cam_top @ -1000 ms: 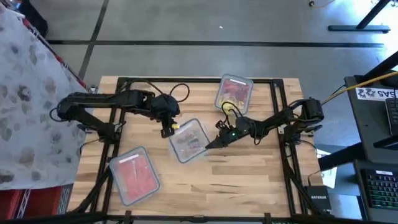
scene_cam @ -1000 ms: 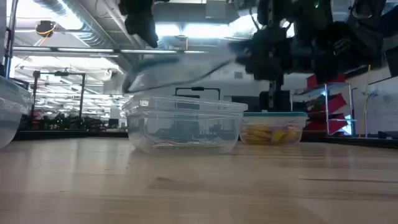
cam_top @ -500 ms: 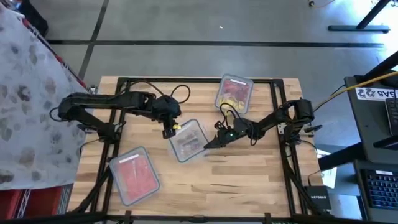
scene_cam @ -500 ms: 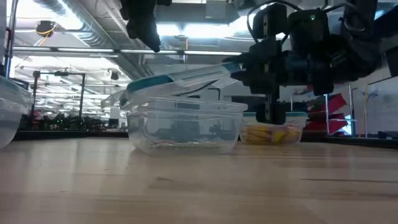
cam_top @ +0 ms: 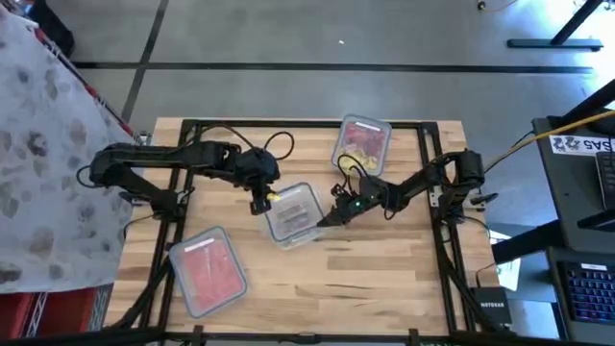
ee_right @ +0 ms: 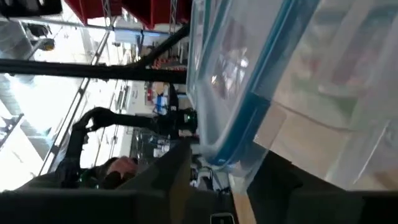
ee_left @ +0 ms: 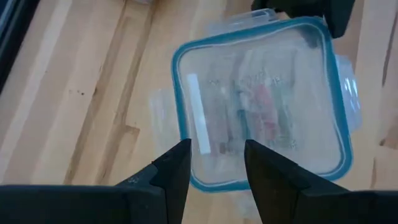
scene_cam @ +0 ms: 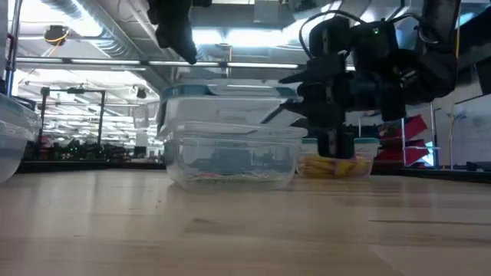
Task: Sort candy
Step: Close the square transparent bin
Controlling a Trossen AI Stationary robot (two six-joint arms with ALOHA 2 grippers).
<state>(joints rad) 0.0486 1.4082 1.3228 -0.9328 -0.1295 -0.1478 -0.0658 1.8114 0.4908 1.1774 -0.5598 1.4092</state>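
Observation:
A clear container (scene_cam: 230, 157) stands at the table's middle with silvery and red candy (ee_left: 261, 109) inside. A clear lid with a teal rim (scene_cam: 222, 93) lies level over it. My right gripper (cam_top: 323, 221) is at the container's right near corner, shut on the lid. My left gripper (cam_top: 259, 200) hangs open above the container's left edge (ee_left: 186, 112), with nothing between its fingers (ee_left: 174, 171). My right gripper pinches the lid's teal-rimmed edge (ee_right: 233, 146) between its two fingers, at the corner toward the table's right and near side. The fingers come in slanting from the table's right. The lid sits level over the container; whether it rests on the rim I cannot tell.
A lidded container of yellow candy (cam_top: 362, 144) stands at the far side, right of middle. A lidded container of red candy (cam_top: 207, 269) lies at the near left. Bare wood lies along the near edge to the right.
My right gripper has come down and a little toward the table's left with the lid. The lid was tilted with its right side raised and now lies level over the middle container.

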